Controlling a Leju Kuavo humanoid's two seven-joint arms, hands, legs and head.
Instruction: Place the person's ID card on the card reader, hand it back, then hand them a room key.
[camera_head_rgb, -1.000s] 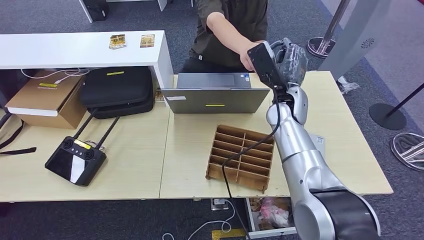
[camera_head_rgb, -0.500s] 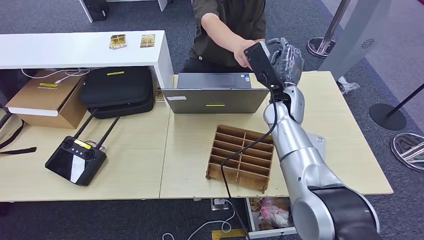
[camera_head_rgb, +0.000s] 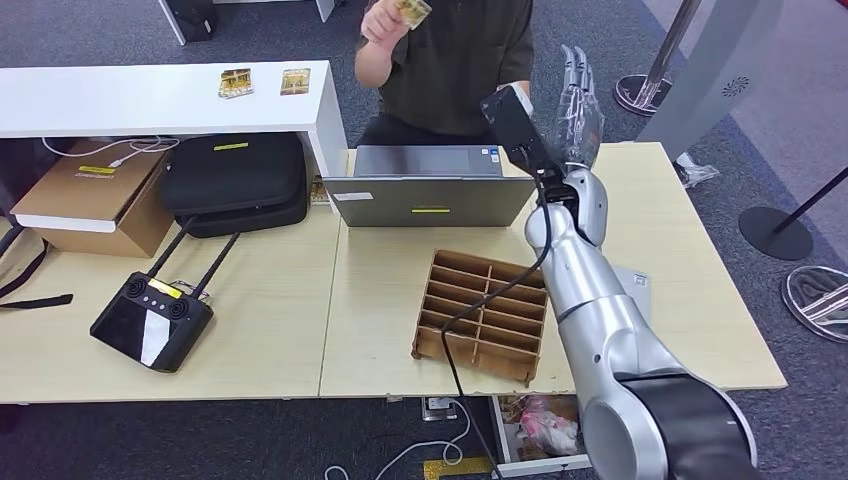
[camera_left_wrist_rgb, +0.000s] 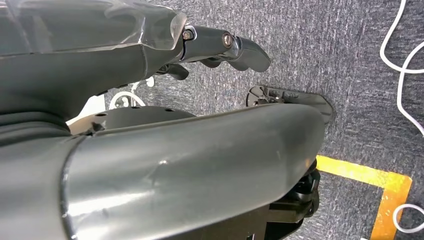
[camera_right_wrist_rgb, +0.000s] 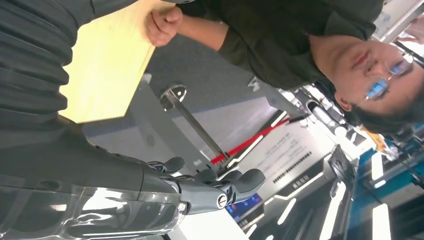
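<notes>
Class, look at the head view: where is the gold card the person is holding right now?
In the head view the gold card is at the top centre, held in the person's raised hand above the laptop, and left of the robot's raised right hand.

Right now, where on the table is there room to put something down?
Bare pale wood lies between the black remote controller and the brown cardboard divider tray, and right of the silver right arm toward the table edge. Crowded: the back, with grey laptop and black case.
</notes>
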